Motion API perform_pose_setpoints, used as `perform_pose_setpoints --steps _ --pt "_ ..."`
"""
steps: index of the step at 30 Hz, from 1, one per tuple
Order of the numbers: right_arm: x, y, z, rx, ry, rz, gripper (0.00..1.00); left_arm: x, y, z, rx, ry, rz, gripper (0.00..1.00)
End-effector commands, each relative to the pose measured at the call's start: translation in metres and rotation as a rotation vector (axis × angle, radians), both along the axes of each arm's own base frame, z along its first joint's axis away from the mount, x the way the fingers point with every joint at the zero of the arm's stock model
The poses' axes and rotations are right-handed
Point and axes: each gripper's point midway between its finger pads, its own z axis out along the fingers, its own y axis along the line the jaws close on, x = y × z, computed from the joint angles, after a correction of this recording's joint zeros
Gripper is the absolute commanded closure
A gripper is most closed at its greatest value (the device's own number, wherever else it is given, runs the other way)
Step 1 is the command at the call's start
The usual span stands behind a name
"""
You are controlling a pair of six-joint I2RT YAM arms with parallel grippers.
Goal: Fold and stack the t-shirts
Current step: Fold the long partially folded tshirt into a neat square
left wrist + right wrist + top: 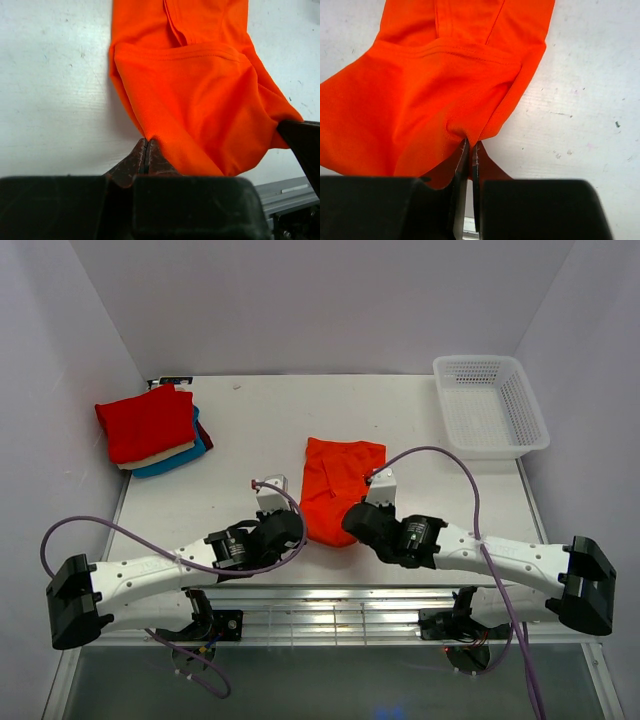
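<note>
Here we pinch the near end of the orange t-shirt at both of its corners.
The shirt lies mid-table as a narrow lengthwise strip, its sides apparently already turned in, so what remains looks like a fold along its length. That is why our left gripper has its jaws pressed together on the near-left corner and our right gripper is clamped the same way on the near-right one: holding both corners should keep the edge level and taut when it is raised and carried toward the far end. The folded stack, red over cream over teal, waits at the far left as the likely destination, while the white basket sits well apart at the far right.
</note>
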Motion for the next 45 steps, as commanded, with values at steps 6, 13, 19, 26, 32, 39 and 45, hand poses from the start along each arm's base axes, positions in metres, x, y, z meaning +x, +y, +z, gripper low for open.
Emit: perform_pose_setpoints --steps 6,13,19,26,32,39,45 --pt "0.05 -0.013 0.046 -0.086 -0.138 -0.095 0.92 0.038 0.002 0.049 0.017 -0.232 0.097 1.0" --pt "0.085 -0.01 0.047 -0.086 -0.158 -0.11 0.92 0.075 -0.001 0.049 0.018 -0.324 0.116 1.0" --pt "0.12 -0.007 0.043 -0.11 -0.159 -0.113 0.92 0.116 -0.006 0.044 -0.002 -0.346 0.124 1.0" --pt "0.148 -0.004 0.039 -0.145 -0.158 -0.125 0.92 0.156 -0.01 0.034 -0.004 -0.346 0.111 1.0" --pt "0.164 -0.011 0.049 -0.155 -0.198 -0.167 0.92 0.179 -0.024 0.052 -0.031 -0.406 0.08 1.0" --pt "0.208 -0.016 0.047 -0.154 -0.208 -0.182 0.92 0.229 -0.028 0.046 -0.041 -0.412 0.085 1.0" --pt "0.26 -0.023 0.034 -0.17 -0.209 -0.207 0.92 0.282 -0.027 0.045 -0.053 -0.445 0.098 1.0"
